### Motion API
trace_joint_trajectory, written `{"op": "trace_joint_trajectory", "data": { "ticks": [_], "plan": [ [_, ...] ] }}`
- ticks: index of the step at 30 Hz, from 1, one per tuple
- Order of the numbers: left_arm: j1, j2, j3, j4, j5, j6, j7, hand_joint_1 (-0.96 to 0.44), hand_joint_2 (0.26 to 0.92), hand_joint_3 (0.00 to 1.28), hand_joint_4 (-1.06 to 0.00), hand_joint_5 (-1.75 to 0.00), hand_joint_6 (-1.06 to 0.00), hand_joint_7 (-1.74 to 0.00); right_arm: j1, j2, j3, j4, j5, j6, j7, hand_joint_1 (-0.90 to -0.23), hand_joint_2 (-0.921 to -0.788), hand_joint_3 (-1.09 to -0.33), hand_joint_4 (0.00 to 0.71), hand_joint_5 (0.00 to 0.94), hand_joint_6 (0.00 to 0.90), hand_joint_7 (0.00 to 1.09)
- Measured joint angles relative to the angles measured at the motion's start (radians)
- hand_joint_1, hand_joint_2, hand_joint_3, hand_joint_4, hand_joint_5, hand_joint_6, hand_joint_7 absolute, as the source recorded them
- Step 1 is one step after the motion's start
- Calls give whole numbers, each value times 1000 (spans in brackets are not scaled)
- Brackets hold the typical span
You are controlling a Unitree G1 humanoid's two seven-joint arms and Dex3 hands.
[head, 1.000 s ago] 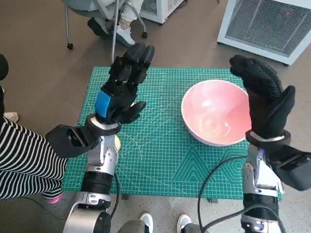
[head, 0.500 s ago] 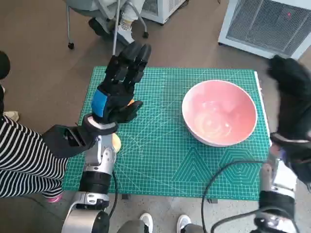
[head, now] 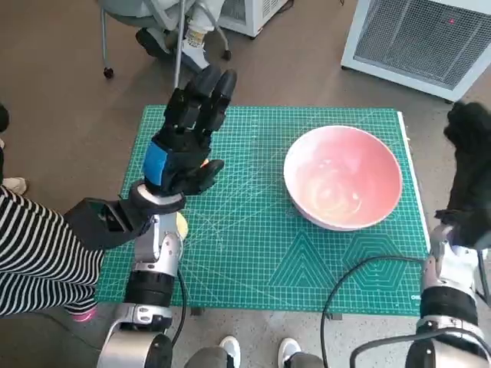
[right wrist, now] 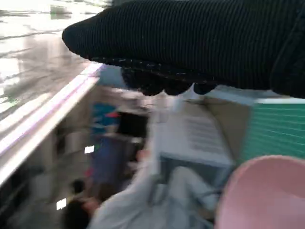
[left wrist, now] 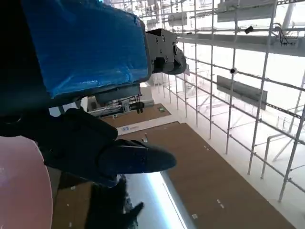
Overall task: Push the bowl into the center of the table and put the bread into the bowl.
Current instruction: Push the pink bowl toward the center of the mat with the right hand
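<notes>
The pink bowl (head: 343,178) stands empty on the right half of the green mat (head: 253,245); its rim also shows in the left wrist view (left wrist: 19,186) and the right wrist view (right wrist: 267,195). My left hand (head: 188,134) is raised over the mat's left part, fingers spread, holding nothing. A pale tan piece, apparently the bread (head: 182,224), peeks out beside my left wrist and is mostly hidden by the arm. My gloved right hand (head: 469,169) is held up beyond the mat's right edge, apart from the bowl, with nothing in it.
The mat covers the small table. A white cabinet with a grille (head: 418,38) stands at the back right. A chair and a person's feet (head: 192,34) are behind the table. A striped sleeve (head: 38,253) is at the left. A cable (head: 345,284) crosses the front right.
My right hand has swung from over the bowl's right rim out past the table's right edge. The bowl and my left hand have barely shifted.
</notes>
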Motion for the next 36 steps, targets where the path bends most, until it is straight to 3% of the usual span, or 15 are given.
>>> {"op": "trace_joint_trajectory", "data": {
  "ticks": [10, 13, 19, 36],
  "plan": [
    [15, 7, 12, 0, 0, -2, 0, -549, 921, 299, -59, -6, -4, -404, -29, 25, -19, 120, 31, 117, 64, -566, -921, -908, 75, 0, 11, 309],
    [19, 9, 15, 0, 0, -2, -1, -546, 921, 297, -60, -6, -6, -401, -31, 47, -28, 137, 50, 145, 85, -576, -921, -895, 67, 0, 16, 298],
    [25, 13, 18, 0, 0, -3, -1, -544, 921, 295, -61, -6, -11, -394, -41, 97, -35, 157, 56, 189, 112, -614, -921, -859, 65, 1, 37, 277],
    [37, 21, 26, -2, 0, -3, -1, -542, 921, 289, -68, -6, -30, -361, -102, 232, -40, 157, 89, 252, 206, -596, -921, -883, 43, 0, 37, 226]
  ]
}}
